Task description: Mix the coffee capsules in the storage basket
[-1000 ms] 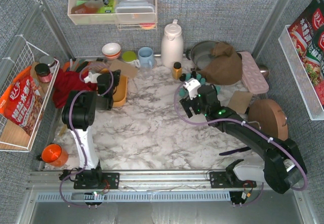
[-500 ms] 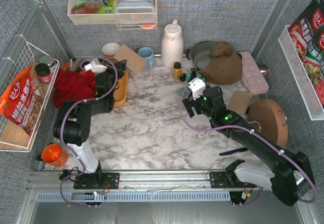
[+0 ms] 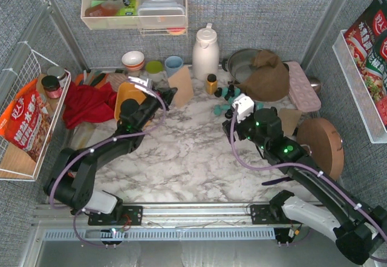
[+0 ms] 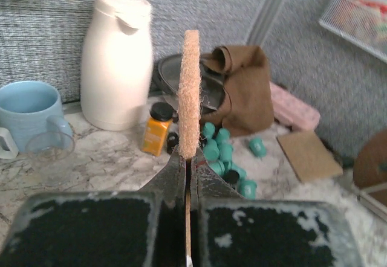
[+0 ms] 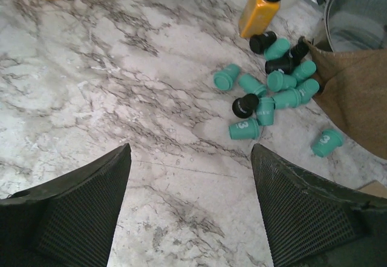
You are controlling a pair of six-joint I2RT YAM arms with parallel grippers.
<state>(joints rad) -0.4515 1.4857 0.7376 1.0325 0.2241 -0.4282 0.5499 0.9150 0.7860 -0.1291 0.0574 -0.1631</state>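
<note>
I've got L gripper (image 4: 186,158) pinching pad (image 4: 190,92) on edge, prob. to pass it to R; R gripper (image 5: 188,158) gapes wide by capsules, basket (image 3: 124,92) well apart.

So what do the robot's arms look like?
Both arms are black with white parts near the base. The left arm and right arm each carry a looping purple cable. Little green lights glow on the right one. Its fingers are black and meshy.

The left gripper (image 3: 170,93) is pinching a tan square board (image 3: 182,86), apparently standing on edge, beside the shallow orange-yellow plastic basket (image 3: 124,91). Teal and black capsules (image 3: 225,92) are lying on the marble tabletop (image 3: 181,155).
</note>
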